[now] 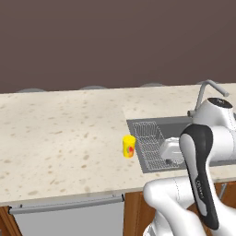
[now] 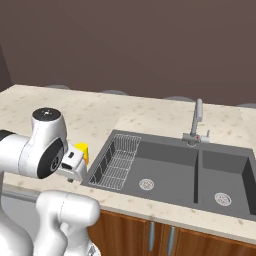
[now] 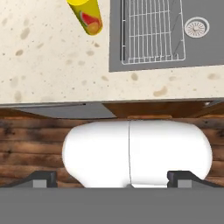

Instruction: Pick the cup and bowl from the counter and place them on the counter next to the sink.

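Observation:
The small yellow cup (image 1: 129,146) with a red-orange mark stands upright on the beige speckled counter (image 1: 55,133), just left of the dark grey sink (image 1: 161,124). In the hand view the cup (image 3: 87,15) sits at the top left, beside the sink's wire rack (image 3: 151,30). My gripper (image 3: 113,178) is open, its dark fingertips (image 3: 43,177) far apart with nothing between them. The white hand (image 1: 169,150) hovers in front of the counter's near edge, to the right of the cup and clear of it. In the right base view the hand half hides the cup (image 2: 83,150). The bowl is out of view.
A grey faucet (image 2: 197,117) rises behind the double-basin sink (image 2: 170,165), with a round drain (image 3: 195,27) in the basin. A grey appliance front (image 1: 69,216) and wooden cabinet doors (image 2: 165,235) sit under the counter's edge. A dark wall runs behind.

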You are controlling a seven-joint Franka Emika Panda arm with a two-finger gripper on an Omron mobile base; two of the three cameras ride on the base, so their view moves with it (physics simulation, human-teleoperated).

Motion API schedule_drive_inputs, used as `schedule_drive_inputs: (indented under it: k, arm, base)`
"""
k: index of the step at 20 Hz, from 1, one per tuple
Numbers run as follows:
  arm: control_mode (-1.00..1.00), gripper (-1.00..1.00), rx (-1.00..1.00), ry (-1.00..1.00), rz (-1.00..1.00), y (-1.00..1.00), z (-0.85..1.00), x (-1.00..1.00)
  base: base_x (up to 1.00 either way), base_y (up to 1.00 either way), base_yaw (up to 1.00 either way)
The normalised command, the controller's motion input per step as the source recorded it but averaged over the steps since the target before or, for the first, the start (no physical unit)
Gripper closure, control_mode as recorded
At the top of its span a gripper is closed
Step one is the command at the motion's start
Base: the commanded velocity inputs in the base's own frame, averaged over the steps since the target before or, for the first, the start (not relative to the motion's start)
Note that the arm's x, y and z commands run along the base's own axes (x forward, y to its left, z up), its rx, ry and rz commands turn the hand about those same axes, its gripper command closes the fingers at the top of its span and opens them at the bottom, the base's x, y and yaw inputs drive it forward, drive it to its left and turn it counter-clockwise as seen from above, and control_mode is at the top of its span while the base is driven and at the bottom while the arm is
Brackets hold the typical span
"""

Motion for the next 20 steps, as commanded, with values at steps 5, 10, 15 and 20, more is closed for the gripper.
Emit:
schedule_drive_inputs:
  k: [5,10,15,20]
  arm:
    - [-1.00,-1.00,0.00,0.00,0.00,0.00,0.00,0.00]
    - [1.00,-1.00,0.00,0.00,0.00,0.00,0.00,0.00]
    - [1.00,-1.00,0.00,0.00,0.00,0.00,0.00,0.00]
    - [1.00,-1.00,0.00,0.00,0.00,0.00,0.00,0.00]
  base:
    - [0.00,0.00,0.00]
    - [-0.02,0.02,0.00]
    - [-0.92,0.20,0.07]
    - [-1.00,0.15,0.08]
